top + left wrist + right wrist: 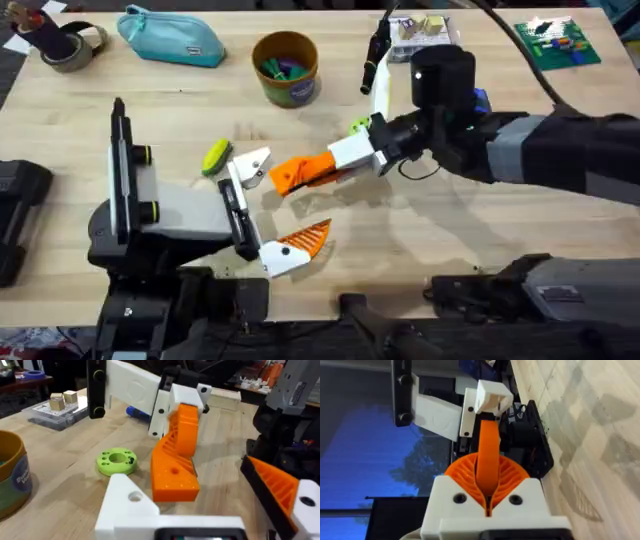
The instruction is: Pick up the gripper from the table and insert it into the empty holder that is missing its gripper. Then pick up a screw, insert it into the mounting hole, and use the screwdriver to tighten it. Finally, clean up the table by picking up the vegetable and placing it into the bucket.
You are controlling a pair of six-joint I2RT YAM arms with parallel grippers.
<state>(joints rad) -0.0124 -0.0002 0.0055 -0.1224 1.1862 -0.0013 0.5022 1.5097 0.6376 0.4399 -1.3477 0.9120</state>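
The right pincer (300, 172), clamped on the gripper (489, 455) mid-bench just short of the empty holder (252, 163), would, I reckoned, need its tip squared to the slot before pushing in.

right gripper (290, 176) clamped, arm stretched leftward

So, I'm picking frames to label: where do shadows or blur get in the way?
Overhead: the right arm casts soft shadows across the table. Left wrist: the near white holder is blurred. Right wrist: the orange gripper reads sharp, with grey shadow patches on the wood.
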